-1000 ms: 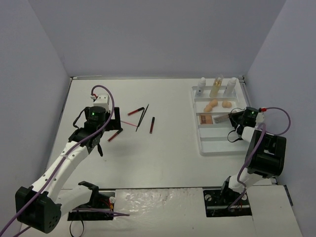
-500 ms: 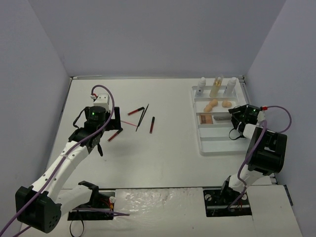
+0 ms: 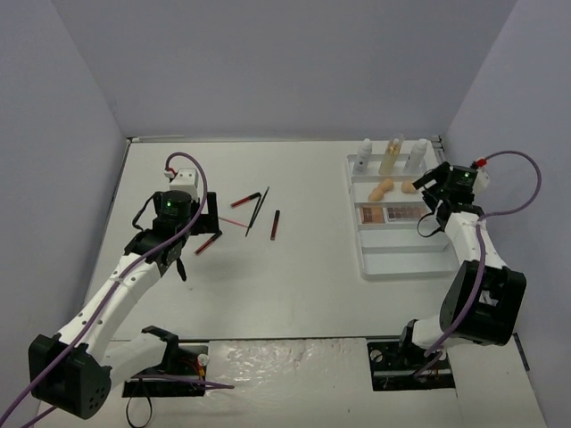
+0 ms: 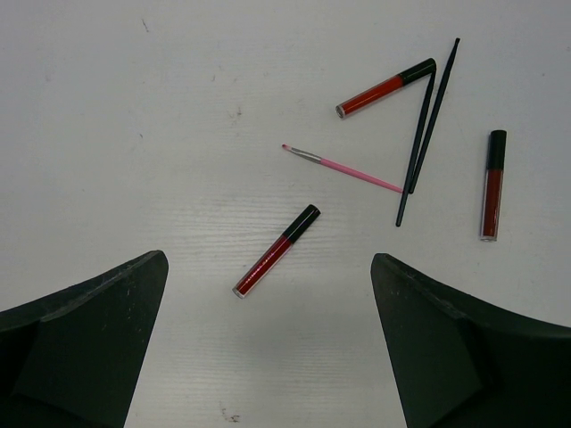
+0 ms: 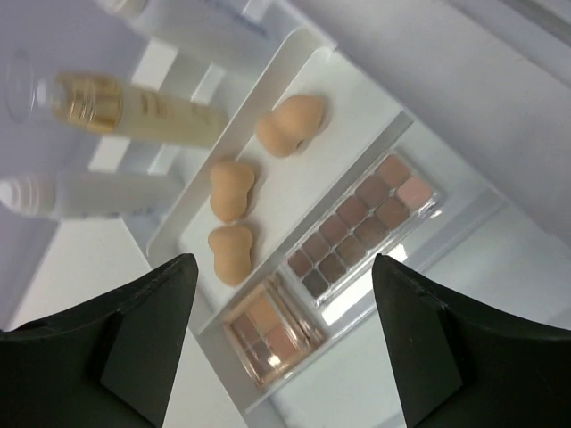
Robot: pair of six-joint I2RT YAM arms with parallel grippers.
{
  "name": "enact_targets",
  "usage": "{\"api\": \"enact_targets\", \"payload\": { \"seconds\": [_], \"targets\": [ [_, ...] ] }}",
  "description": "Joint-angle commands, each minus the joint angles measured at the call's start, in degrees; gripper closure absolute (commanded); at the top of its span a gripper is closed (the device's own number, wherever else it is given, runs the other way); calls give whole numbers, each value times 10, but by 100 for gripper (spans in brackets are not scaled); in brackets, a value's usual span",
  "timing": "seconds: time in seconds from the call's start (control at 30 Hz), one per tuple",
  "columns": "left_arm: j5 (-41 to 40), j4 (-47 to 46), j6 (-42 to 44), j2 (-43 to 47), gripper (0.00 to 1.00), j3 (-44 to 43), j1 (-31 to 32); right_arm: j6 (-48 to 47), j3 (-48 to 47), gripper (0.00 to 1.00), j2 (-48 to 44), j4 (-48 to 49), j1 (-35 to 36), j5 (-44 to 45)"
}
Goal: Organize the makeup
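The white tray (image 3: 401,260) at the right holds two white bottles (image 3: 363,157) (image 3: 417,158) and an amber bottle (image 3: 391,156) in its far row. Three beige sponges (image 5: 232,189) lie below them, then a small palette (image 5: 272,334) and a long eyeshadow palette (image 5: 361,223) side by side. My right gripper (image 5: 284,260) hangs open above the palettes, holding nothing. On the table at the left lie three red lip tubes (image 4: 277,251) (image 4: 385,86) (image 4: 491,185), two black brushes (image 4: 426,125) and a pink brush (image 4: 343,166). My left gripper (image 4: 268,259) hovers open over the nearest tube.
The tray's nearest compartment (image 3: 406,241) shows bare white. Grey walls close in the table on the left, back and right. The right arm (image 3: 473,259) rises beside the tray's right edge.
My right gripper opened and let go of the long palette, which now lies flat in the tray beside the small one. The gripper then drew up and back. The left arm stayed put.
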State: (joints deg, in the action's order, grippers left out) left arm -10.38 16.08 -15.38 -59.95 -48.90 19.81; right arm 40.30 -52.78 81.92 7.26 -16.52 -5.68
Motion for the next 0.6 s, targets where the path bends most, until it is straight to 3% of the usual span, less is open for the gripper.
{"api": "enact_targets", "payload": {
  "seconds": [0.0,0.03,0.17,0.37,0.57],
  "targets": [
    [-3,-33,8,-3,3,-27,2,-123,-78,24,-14,-64,149,36],
    [-3,-33,8,-3,3,-27,2,-133,-87,24,-14,-71,150,53],
    [-7,-32,6,-6,3,-27,2,-147,-114,24,16,-95,332,143],
    [-22,-29,3,-12,3,-25,1,-136,-162,24,122,-95,487,193],
    [-39,-25,3,-17,3,-26,1,-132,-255,25,245,-95,563,220]
  ]
}}
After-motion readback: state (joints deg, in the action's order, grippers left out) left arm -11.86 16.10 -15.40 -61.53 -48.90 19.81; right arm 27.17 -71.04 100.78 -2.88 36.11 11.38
